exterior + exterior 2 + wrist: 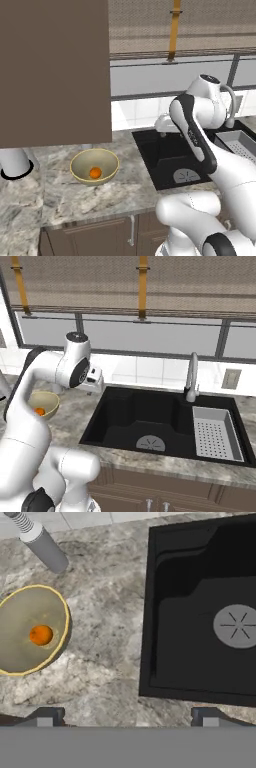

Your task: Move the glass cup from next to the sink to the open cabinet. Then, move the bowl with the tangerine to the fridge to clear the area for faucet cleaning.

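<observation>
Gripper: fingers spread wide, nothing between them; tips rise at the bottom of the hand view, over bare counter just beside the sink's left edge.
Gripper in the base views: hand visible in the right base view above the counter left of the sink; in the left base view partly visible just left of the arm's link.
Bowl: yellowish, upright on the counter left of the sink, apart from it; seen also at the left edge of the right base view, partly behind the arm, and from above in the hand view.
Tangerine: inside the bowl, near its middle; orange spot also in the hand view and the right base view.
Cup: a grey cylinder stands upright at the top left of the hand view, beyond the bowl; cannot tell whether glass.
Sink: black, round drain cover on the floor; hand view gives only its left part.
Rack: grey, perforated, in the sink's right end; clear in the right base view, cut off at the right in the left base view.
Faucet: behind the sink, in full in the right base view; mostly behind the arm in the left base view.
Cabinet: brown panel filling the upper left of the left base view.
</observation>
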